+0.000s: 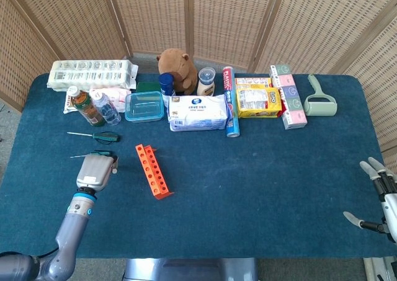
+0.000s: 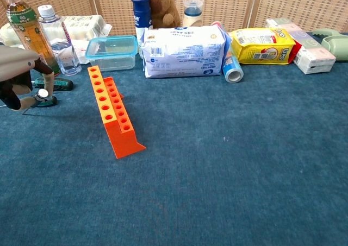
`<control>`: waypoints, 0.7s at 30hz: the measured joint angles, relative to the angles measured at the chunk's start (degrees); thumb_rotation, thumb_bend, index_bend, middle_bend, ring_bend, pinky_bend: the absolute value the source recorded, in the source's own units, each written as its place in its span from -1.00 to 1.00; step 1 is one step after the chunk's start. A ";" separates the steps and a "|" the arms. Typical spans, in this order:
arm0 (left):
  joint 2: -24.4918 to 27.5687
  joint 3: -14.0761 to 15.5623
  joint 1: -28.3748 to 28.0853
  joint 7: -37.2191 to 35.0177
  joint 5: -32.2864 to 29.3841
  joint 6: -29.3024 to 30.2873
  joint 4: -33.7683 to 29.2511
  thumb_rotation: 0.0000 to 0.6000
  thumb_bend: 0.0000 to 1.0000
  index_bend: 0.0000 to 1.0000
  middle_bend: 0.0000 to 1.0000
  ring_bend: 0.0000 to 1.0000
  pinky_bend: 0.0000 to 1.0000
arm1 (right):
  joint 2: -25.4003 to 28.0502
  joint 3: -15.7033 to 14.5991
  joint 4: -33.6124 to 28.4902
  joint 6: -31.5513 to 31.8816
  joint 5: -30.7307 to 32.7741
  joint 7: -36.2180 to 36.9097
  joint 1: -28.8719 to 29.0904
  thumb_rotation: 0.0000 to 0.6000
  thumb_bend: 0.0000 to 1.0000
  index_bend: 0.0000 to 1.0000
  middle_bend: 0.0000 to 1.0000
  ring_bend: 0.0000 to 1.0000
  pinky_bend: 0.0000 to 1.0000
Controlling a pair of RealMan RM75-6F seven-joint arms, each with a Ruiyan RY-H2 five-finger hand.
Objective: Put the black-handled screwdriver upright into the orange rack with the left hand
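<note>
Orange rack (image 1: 152, 170) stands empty while the left hand (image 1: 96, 171), fingers curled and holding a screwdriver, hovers over the screwdrivers (image 1: 99, 136) lying left of it; next it must bring the black-handled one it holds to the rack.

Two screwdrivers (image 1: 94, 136) lie on the table, beside one orange rack (image 1: 152, 170). Two drink bottles (image 1: 84, 106) stand near one clear lidded box (image 1: 144, 106). One plush toy (image 1: 177, 69) sits behind.
</note>
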 measured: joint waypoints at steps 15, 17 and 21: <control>9.99 -0.69 3.17 -6.94 7.84 2.46 -11.59 1.00 0.00 0.00 0.99 0.92 0.95 | -0.22 -0.08 -0.28 -0.17 0.02 -0.89 0.07 1.00 -0.90 -0.89 -1.00 -1.00 -1.00; 11.59 -0.97 3.60 -7.70 9.19 2.89 -13.30 1.00 0.00 0.00 0.99 0.92 0.95 | -0.24 -0.09 -0.31 -0.21 0.02 -0.99 0.09 1.00 -0.90 -0.89 -1.00 -1.00 -1.00; 14.44 -1.44 4.36 -8.32 11.25 3.93 -16.29 1.00 0.00 0.00 0.99 0.92 0.95 | -0.30 -0.13 -0.38 -0.26 -0.03 -1.20 0.12 1.00 -0.90 -0.89 -1.00 -1.00 -1.00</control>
